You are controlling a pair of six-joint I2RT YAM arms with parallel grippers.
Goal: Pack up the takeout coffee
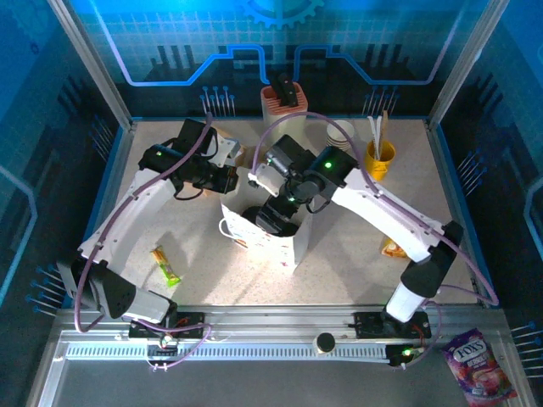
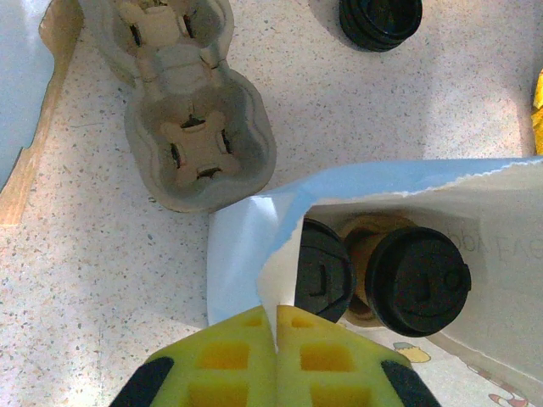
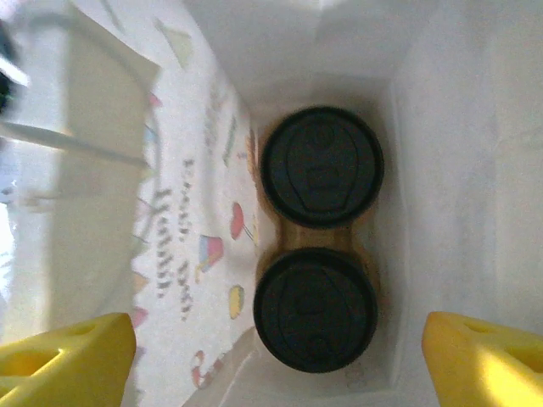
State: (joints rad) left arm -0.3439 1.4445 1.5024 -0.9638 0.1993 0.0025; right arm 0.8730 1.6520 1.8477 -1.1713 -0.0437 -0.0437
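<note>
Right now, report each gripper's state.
Left gripper: shut on the white paper bag rim.
Right gripper: open, above two black-lidded paper cups in the bag.

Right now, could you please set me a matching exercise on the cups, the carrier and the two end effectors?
Things:
1. lidded cups
2. empty cup carrier
3. left end effector
4. right end effector

States:
A. open wide
B. sitting on the table
C. inside the paper bag
D. shut on the bag's edge

Pairs: 1-C, 2-B, 3-D, 4-A
</note>
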